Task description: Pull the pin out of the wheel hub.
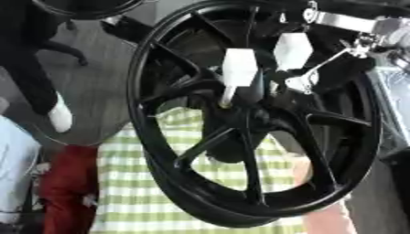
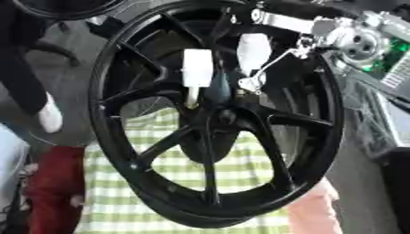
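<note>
A large black spoked wheel stands upright and fills most of both views. Its hub is at the centre, where the spokes meet. A thin pale pin with a brass-coloured tip points down at the hub's upper left. My right hand reaches in from the upper right, on a silver and black arm. Its fingers are to the right of the pin's white head, by a second white-headed pin. My left hand shows in neither view.
Behind the wheel lies green-and-white checked cloth, with something red to its left. Peach-pink cloth shows at the lower right. Another black rim is at the top left. A dark-clothed leg with a white shoe stands at the left.
</note>
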You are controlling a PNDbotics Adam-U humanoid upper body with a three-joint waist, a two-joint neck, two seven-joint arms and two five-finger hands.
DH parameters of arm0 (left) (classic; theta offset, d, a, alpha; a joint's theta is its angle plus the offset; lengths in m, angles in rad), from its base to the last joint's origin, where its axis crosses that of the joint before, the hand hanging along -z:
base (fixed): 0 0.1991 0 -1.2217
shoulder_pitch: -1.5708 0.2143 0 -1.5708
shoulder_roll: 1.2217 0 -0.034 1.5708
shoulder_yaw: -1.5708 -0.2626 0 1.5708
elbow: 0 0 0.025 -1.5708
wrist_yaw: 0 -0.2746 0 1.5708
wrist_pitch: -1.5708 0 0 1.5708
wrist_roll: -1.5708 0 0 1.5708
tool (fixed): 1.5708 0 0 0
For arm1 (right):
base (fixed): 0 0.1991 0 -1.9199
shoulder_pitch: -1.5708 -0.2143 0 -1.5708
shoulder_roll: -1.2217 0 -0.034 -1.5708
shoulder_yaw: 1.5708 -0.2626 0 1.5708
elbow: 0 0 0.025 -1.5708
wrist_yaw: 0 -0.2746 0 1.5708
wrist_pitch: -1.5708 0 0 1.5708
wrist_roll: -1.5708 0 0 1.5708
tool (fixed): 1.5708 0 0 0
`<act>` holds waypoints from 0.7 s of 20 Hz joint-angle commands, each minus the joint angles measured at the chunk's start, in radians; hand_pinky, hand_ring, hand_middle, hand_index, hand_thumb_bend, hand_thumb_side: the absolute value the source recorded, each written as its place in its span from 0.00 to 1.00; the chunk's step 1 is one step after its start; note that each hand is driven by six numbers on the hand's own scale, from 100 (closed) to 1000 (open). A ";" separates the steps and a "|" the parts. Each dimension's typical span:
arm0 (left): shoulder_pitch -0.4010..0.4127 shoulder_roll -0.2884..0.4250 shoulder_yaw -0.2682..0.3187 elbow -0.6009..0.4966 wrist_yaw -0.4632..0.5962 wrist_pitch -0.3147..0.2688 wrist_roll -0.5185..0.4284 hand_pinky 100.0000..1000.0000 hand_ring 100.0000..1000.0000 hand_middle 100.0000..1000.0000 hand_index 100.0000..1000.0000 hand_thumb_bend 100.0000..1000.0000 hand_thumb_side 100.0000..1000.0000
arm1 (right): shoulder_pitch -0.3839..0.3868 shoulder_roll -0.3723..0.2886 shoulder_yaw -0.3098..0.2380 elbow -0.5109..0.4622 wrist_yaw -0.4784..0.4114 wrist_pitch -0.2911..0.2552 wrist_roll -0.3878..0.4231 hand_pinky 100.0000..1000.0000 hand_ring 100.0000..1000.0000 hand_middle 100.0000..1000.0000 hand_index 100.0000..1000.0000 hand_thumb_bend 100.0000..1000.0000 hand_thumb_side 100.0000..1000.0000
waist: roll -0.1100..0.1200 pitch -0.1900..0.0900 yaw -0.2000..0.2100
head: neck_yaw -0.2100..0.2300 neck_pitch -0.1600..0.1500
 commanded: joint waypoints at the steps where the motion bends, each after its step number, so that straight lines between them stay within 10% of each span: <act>1: -0.005 0.015 0.006 -0.015 -0.007 0.001 0.000 0.62 0.83 0.82 0.84 0.16 0.82 | 0.007 -0.042 -0.032 -0.011 0.004 0.007 -0.016 0.92 0.87 0.83 0.83 0.18 0.00 | 0.007 -0.012 0.001 | -0.003 -0.011; 14: -0.007 0.012 0.003 -0.012 -0.008 0.003 -0.004 0.62 0.83 0.82 0.83 0.16 0.83 | 0.033 -0.050 -0.069 -0.011 -0.022 0.042 -0.060 0.92 0.86 0.83 0.83 0.15 0.00 | 0.013 -0.012 -0.002 | -0.005 -0.013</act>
